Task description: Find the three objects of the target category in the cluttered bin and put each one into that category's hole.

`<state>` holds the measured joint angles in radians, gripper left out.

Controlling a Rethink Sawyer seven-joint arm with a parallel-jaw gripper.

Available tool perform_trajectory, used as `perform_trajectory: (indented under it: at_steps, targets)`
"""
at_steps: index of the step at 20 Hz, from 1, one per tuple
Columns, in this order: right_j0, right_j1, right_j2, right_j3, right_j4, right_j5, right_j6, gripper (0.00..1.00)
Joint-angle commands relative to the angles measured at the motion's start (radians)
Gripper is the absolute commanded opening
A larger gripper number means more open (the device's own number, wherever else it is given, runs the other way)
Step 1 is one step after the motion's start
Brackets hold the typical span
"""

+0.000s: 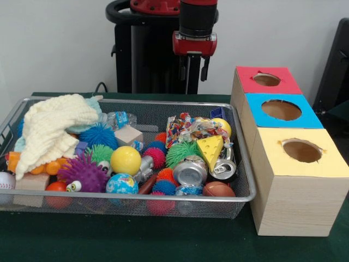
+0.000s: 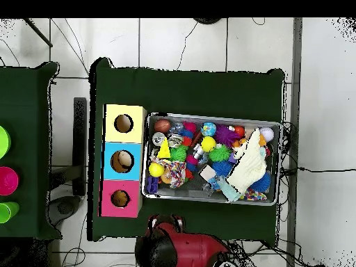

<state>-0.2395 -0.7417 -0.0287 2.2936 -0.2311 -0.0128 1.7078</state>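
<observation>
A wire mesh bin [image 1: 244, 164] [image 2: 212, 116] is packed with clutter. In it lie a cream knit cloth [image 1: 54, 123] [image 2: 249, 167], a yellow ball [image 1: 125, 160], spiky balls in purple [image 1: 83, 172], blue [image 1: 99, 135] and green [image 1: 181, 152], a cheese wedge [image 1: 210, 149] [image 2: 164, 150], crushed cans [image 1: 189, 171], a small football [image 1: 218, 190] and a globe ball [image 1: 121, 184]. Beside the bin stand three boxes with round holes: red [image 1: 246, 82] [image 2: 108, 201], blue [image 1: 255, 115] [image 2: 108, 161] and yellow [image 1: 272, 159] [image 2: 110, 113]. My gripper [image 1: 194, 71] hangs low over the table behind the bin's far edge, holding nothing that I can see.
A baseball [image 1: 5, 180] and a wooden block [image 1: 31, 183] sit at one end of the bin. The bin and boxes rest on a dark green table [image 1: 136, 240]. Coloured cups [image 2: 7, 181] stand on a separate table in the overhead view.
</observation>
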Motion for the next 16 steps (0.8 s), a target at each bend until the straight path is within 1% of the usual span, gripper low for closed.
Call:
perform_trajectory:
  at_steps: [1,9,16]
  targets:
    - [0.024,0.092,0.007,-0.17,0.087,-0.048,0.194,1.0]
    - [0.013,0.197,0.012,-0.189,0.069,-0.185,0.203,1.0]
    - [0.021,0.259,0.013,-0.207,0.079,-0.255,0.2,1.0]
